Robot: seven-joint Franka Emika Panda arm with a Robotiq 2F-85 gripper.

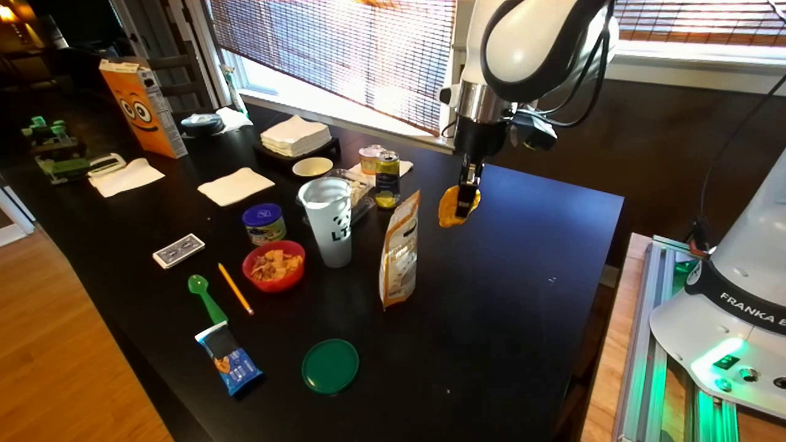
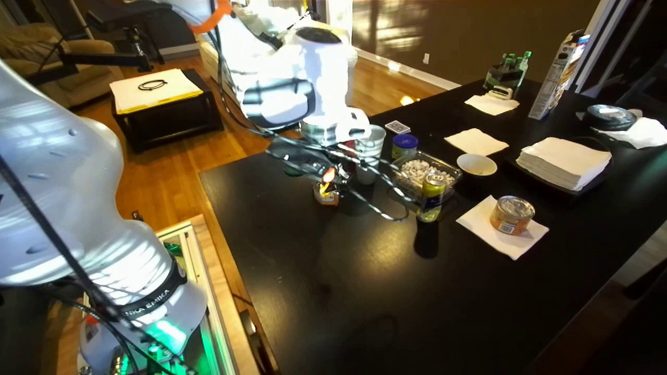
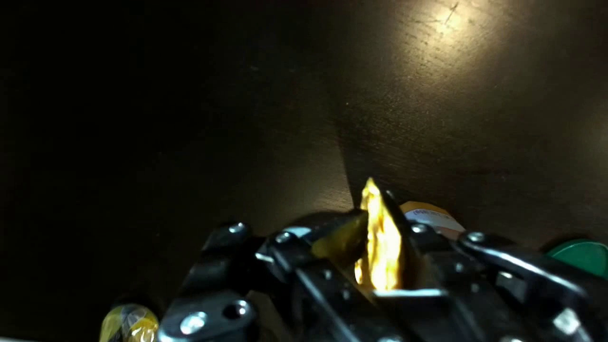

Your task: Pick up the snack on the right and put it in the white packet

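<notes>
Wrist view has my gripper (image 3: 377, 209) pinching the snack (image 3: 382, 247), a golden round seen edge-on; in an exterior view it hangs above the table (image 1: 491, 350), near the upper part of the upright white packet (image 1: 400, 258) and not yet inside; I judge the pick done and the carry in hand; next I should bring the snack over the packet's mouth, line its thin edge up with the opening, lower and let go; whether that mouth gapes wide enough, I can't tell from these views.
</notes>
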